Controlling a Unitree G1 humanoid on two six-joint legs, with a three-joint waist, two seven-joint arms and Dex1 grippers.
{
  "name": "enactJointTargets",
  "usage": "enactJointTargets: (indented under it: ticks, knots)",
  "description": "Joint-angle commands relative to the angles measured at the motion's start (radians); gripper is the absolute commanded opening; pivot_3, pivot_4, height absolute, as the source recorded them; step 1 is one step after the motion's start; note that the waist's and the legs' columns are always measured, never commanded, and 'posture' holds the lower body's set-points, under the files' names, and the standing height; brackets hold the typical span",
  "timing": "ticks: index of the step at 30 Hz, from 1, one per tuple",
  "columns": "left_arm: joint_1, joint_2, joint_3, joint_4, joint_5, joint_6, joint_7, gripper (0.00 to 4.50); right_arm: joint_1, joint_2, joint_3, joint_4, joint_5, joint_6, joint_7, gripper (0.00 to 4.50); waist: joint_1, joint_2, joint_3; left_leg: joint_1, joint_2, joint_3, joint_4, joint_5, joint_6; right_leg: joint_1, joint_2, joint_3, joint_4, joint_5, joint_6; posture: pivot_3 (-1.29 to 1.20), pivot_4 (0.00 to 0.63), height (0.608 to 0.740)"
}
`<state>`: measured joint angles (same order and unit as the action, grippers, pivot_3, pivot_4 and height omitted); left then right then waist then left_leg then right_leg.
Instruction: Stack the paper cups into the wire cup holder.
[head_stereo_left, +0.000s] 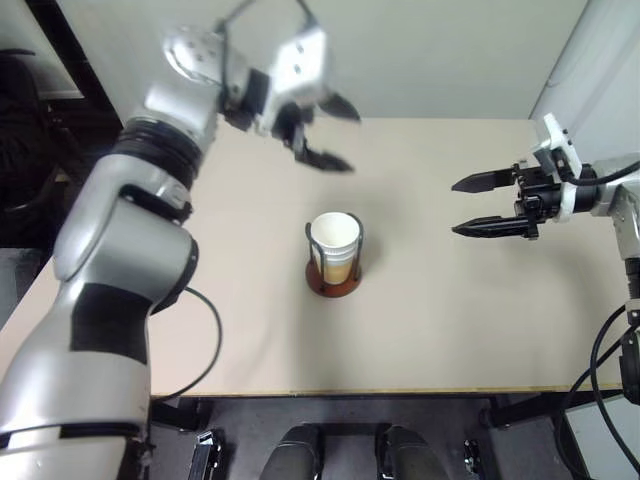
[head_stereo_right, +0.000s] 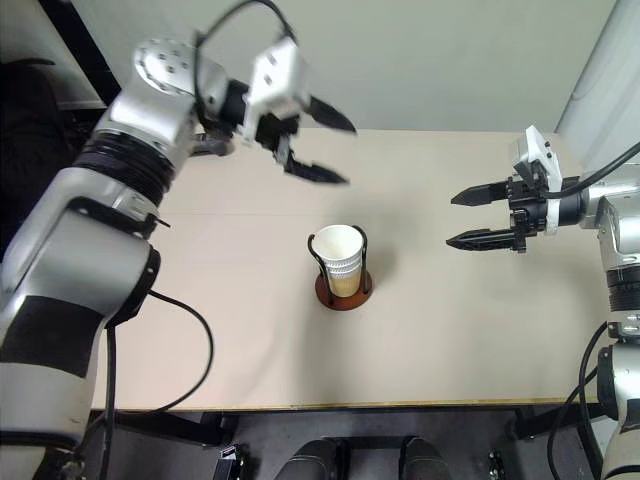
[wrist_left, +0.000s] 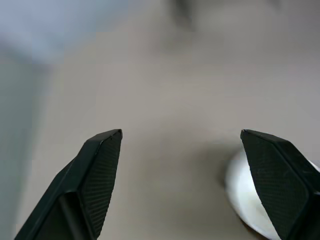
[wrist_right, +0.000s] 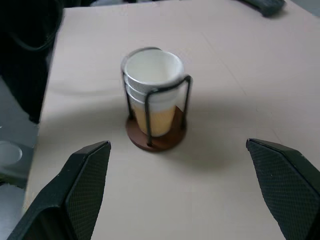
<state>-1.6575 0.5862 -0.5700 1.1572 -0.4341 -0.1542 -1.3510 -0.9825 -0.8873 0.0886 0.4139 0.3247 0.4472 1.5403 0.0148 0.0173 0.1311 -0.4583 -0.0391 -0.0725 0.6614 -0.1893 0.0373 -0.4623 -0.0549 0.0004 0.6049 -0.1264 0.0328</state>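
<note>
near the middle of the worktop (head_stereo_left: 450, 330) stands the wire cup holder (wrist_right: 156, 137), its wire loops upright, with the paper cups (wrist_right: 152, 82) nested one in another inside it. the left tool (head_stereo_left: 322, 132) hangs above and behind the holder, fingers spread and empty. the right tool (head_stereo_left: 488, 205) hovers well apart to the right, released wide, pointing toward the cups.
</note>
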Motion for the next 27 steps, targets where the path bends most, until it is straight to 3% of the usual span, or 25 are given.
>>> enactJointTargets:
  ticks: [1,5,12,18,20,22,27]
  knots:
    - [0.062,0.073,0.179,-0.042,-0.006,0.159,0.093,4.05,0.0,-0.027,-0.02,-0.018,-0.025,0.003,-0.034,4.5,-0.007,0.002,-0.001,0.001,0.0,0.001,-0.001,0.0,0.0,0.0,0.001,0.0,0.0,0.0,0.0,0.0,0.15,0.74]
    - [0.289,0.179,0.317,-0.29,0.011,0.305,0.182,4.05,0.016,-0.035,-0.029,0.005,-0.062,-0.006,-0.093,4.5,-0.014,0.005,0.0,0.006,0.0,0.002,-0.004,0.002,-0.004,0.001,0.001,0.002,0.003,-0.004,-0.001,0.0,0.15,0.74]
    - [0.73,0.291,0.625,-0.713,-0.026,0.587,0.546,4.05,0.055,-0.014,-0.138,0.064,-0.037,0.06,-0.277,4.5,-0.012,0.005,0.0,0.005,0.001,0.002,-0.002,0.006,-0.01,0.0,0.002,0.001,0.005,-0.006,-0.003,0.0,0.15,0.74]
    - [0.976,0.218,0.881,-0.812,-0.033,0.608,0.8,4.05,0.156,0.044,-0.253,0.029,0.014,0.082,-0.417,4.5,-0.001,0.005,0.0,0.014,-0.001,0.001,-0.002,0.001,-0.002,0.009,0.001,0.001,0.005,-0.004,-0.006,0.0,0.15,0.74]
    - [1.052,0.203,0.906,-0.841,-0.017,0.6,0.812,4.05,0.195,0.056,-0.271,0.004,0.029,0.103,-0.444,4.5,-0.001,0.004,0.001,0.019,-0.001,0.001,-0.004,0.001,-0.004,0.013,0.001,0.001,0.006,-0.003,-0.008,0.0,0.15,0.74]
    - [1.111,0.185,0.922,-0.882,-0.035,0.634,0.806,4.05,0.242,0.071,-0.286,-0.029,0.04,0.089,-0.464,4.5,-0.001,0.004,0.001,0.022,-0.001,0.001,-0.006,-0.004,-0.017,0.014,0.001,0.001,0.006,-0.001,-0.011,0.0,0.15,0.74]
    - [1.167,0.13,0.958,-0.96,-0.108,0.664,0.772,4.05,0.282,0.107,-0.32,-0.058,0.055,0.079,-0.535,4.5,-0.001,0.003,0.001,0.023,0.0,0.0,-0.009,-0.001,-0.02,0.014,0.002,0.001,0.006,0.001,-0.015,0.0,0.15,0.74]
